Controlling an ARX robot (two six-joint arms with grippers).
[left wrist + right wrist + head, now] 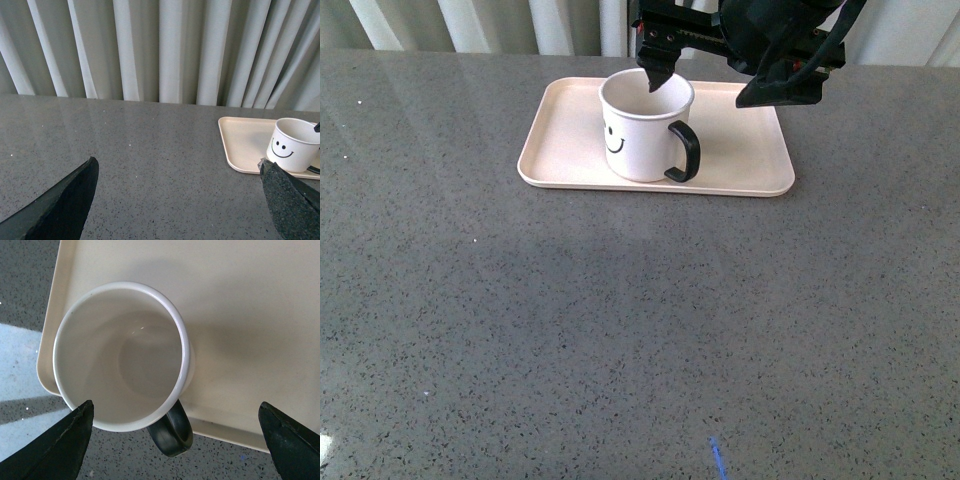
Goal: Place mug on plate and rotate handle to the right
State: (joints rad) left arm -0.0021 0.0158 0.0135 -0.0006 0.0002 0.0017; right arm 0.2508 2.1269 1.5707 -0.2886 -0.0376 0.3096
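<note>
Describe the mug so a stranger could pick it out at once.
On the grey speckled table, find the pale rectangular tray near the far edge. The mug stands upright on it, the only thing there: cream-white, black smiley face, glossy black handle.

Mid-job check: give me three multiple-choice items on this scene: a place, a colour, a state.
1. Where is the mug? A on the plate; B beside it; C lifted above it.
2. What colour is the handle? A white; B black; C pink.
3. How is the right gripper? A shut on the handle; B shut on the mug's rim; C open over the mug.
Answers: 1 A, its base rests inside the plate's raised edge. 2 B, glossy black against the cream body. 3 C, jaws spread wide, gripping nothing.
</note>
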